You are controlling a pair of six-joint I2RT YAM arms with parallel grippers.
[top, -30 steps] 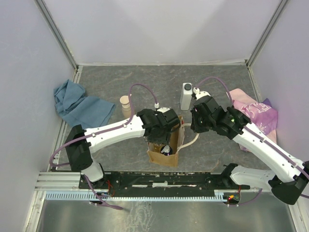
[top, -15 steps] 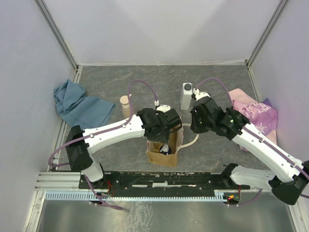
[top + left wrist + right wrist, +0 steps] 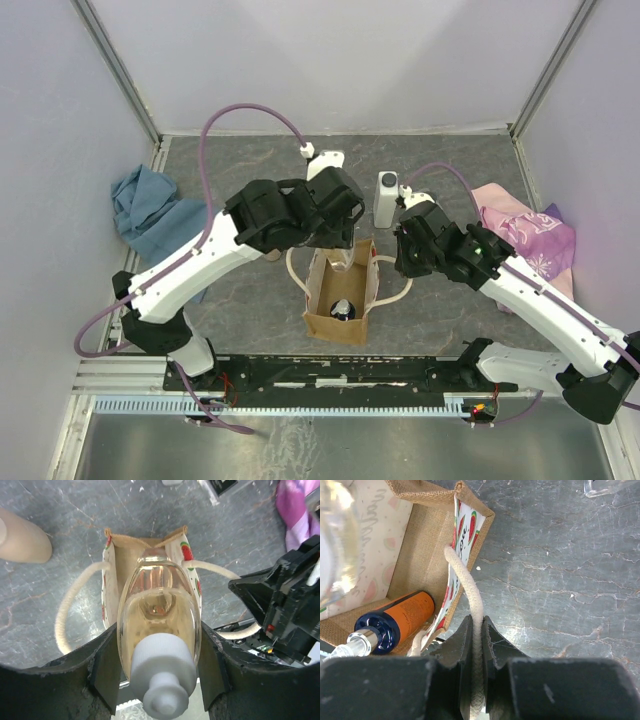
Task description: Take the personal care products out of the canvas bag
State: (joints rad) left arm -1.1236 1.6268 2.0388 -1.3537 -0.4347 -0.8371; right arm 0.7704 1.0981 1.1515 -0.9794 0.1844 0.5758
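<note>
- The canvas bag (image 3: 335, 328) stands open on the grey table (image 3: 450, 170), close in front of the arm bases and between the two arms.
- Its pale lining (image 3: 367, 535) is printed with watermelon slices and a faint cursive script that is too blurred to read. More small lettering runs beside the melons on the bag's rim, and it is just as illegible.
- An amber bottle (image 3: 407, 611) with a dark blue cap (image 3: 375, 627) stands upright on the bag's floor.
- The right gripper (image 3: 477, 640) is clenched on the cream loop handle (image 3: 465, 585) on the bag's right side, with the rope pinched between its two fingers.
- The other handle (image 3: 62, 615) droops in a loop onto the table on the bag's left side.
- The left gripper (image 3: 159, 670) hangs directly above the bag's mouth. It is closed around a clear bottle (image 3: 157, 605), and its fingers press on both sides just below the pale grey cap (image 3: 160, 672). The bottle is clear of the bag, and no writing on it can be made out.
- A beige bottle (image 3: 22, 542) is on the table to the left of the bag, not touching it.
- A white squarish bottle (image 3: 385, 205) stands upright beyond the bag, near the right arm's wrist.
- A blue cloth (image 3: 150, 215) lies crumpled at the far left.
- A pink floral cloth (image 3: 525, 235) lies at the far right.
</note>
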